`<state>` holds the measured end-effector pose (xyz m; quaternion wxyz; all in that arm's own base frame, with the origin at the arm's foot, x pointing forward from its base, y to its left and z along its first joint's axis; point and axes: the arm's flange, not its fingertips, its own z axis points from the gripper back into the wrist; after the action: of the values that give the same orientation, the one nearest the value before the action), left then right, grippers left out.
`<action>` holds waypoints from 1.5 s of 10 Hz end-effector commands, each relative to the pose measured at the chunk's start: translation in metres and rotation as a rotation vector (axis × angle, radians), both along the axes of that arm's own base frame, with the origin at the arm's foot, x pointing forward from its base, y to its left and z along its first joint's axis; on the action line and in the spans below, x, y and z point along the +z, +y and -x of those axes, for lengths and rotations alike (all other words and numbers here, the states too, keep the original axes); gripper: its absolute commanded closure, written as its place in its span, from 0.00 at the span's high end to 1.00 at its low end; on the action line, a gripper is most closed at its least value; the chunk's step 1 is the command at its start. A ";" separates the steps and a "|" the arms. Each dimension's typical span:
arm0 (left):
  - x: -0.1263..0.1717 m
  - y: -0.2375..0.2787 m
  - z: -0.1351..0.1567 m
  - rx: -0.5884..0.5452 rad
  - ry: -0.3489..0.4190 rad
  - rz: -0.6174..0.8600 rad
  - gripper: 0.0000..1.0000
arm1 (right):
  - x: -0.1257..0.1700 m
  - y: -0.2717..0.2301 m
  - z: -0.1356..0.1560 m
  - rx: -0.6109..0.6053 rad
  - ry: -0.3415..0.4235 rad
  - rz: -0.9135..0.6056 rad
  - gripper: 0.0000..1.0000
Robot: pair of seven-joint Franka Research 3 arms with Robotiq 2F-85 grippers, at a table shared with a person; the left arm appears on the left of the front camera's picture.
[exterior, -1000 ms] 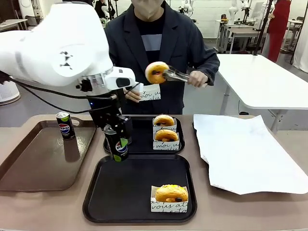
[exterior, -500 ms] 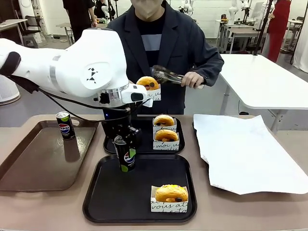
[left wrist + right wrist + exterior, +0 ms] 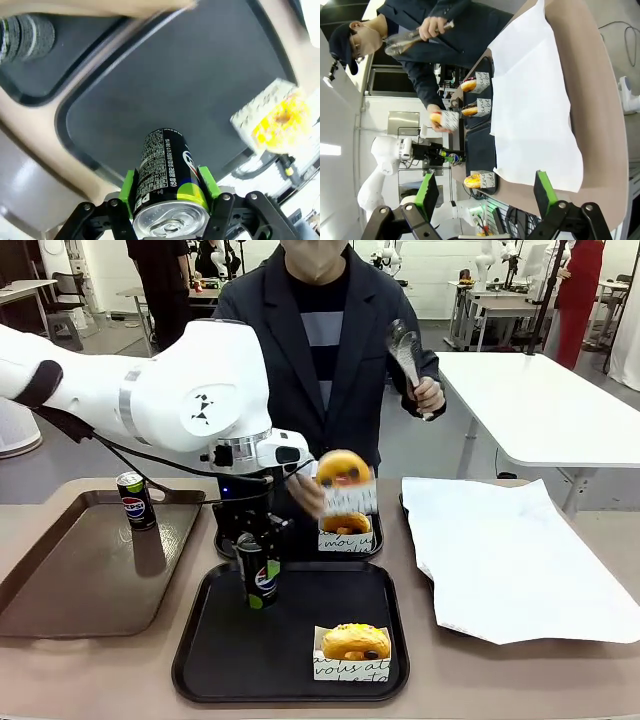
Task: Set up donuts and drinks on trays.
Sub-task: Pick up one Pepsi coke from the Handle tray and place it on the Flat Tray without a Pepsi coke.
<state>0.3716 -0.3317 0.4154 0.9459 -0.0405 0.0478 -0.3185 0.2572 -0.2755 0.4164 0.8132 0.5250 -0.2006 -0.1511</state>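
Note:
My left gripper (image 3: 258,558) is shut on a black Pepsi can (image 3: 259,583), upright and low over the back-left part of the near black tray (image 3: 250,650). In the left wrist view the green pads (image 3: 129,187) clamp the can (image 3: 165,167) above that tray (image 3: 175,85). A yellow-iced donut (image 3: 354,642) in its sleeve lies at the tray's front right. The far tray (image 3: 310,540) holds a sleeved donut (image 3: 346,524). Just above it the person's hand holds another sleeved donut (image 3: 344,478). My right gripper (image 3: 485,177) is open and holds nothing.
A second can (image 3: 135,500) stands on the brown tray (image 3: 70,585) at the left. White paper (image 3: 510,560) covers the table's right side. The person's other hand holds tongs (image 3: 404,345) raised at shoulder height.
My left gripper carried the can down, from above the near tray's back edge to inside it. The person moved the donut from the tongs into a sleeve and lowered it, and raised the tongs.

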 end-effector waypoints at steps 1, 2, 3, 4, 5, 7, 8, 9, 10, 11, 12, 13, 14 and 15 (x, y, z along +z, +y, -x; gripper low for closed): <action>0.039 0.061 0.054 -0.107 -0.053 -0.102 0.59 | 0.001 -0.001 0.001 0.009 0.001 -0.001 1.00; 0.047 0.100 0.088 -0.104 -0.099 -0.104 0.59 | 0.001 -0.001 0.001 0.009 0.001 -0.001 1.00; 0.047 0.124 0.108 -0.074 -0.124 -0.076 0.59 | 0.001 -0.001 0.001 0.009 0.001 -0.001 1.00; 0.046 0.138 0.117 -0.050 -0.133 -0.045 0.59 | 0.001 -0.001 0.001 0.009 0.001 -0.001 1.00; 0.049 0.148 0.113 -0.032 -0.136 -0.022 0.59 | 0.001 -0.001 0.001 0.009 0.001 -0.001 1.00; 0.052 0.154 0.107 -0.024 -0.145 0.000 0.59 | 0.001 -0.001 0.001 0.009 0.001 -0.001 1.00; 0.051 0.155 0.109 -0.013 -0.153 0.008 0.59 | 0.001 -0.001 0.001 0.009 0.001 -0.001 1.00; 0.048 0.155 0.112 -0.005 -0.156 0.017 0.59 | 0.001 -0.001 0.001 0.009 0.001 -0.001 1.00; 0.050 0.154 0.109 -0.003 -0.157 0.023 0.59 | 0.001 -0.001 0.001 0.009 0.001 -0.001 1.00; 0.054 0.149 0.102 -0.011 -0.163 0.034 0.59 | 0.001 -0.001 0.001 0.009 0.001 -0.001 1.00; 0.056 0.139 0.093 0.000 -0.179 0.047 0.59 | 0.001 -0.001 0.001 0.009 0.001 -0.001 1.00; 0.056 0.124 0.082 0.015 -0.197 0.040 0.59 | 0.001 -0.001 0.001 0.009 0.001 -0.001 1.00; 0.053 0.105 0.070 0.031 -0.209 0.030 0.59 | 0.001 -0.001 0.001 0.009 0.001 -0.001 1.00; 0.051 0.089 0.058 0.027 -0.205 0.015 0.59 | 0.001 -0.001 0.001 0.009 0.001 -0.001 1.00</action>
<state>0.2963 -0.2190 0.4660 0.9463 -0.0200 -0.0526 -0.3184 0.2572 -0.2756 0.4161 0.8132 0.5251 -0.2002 -0.1514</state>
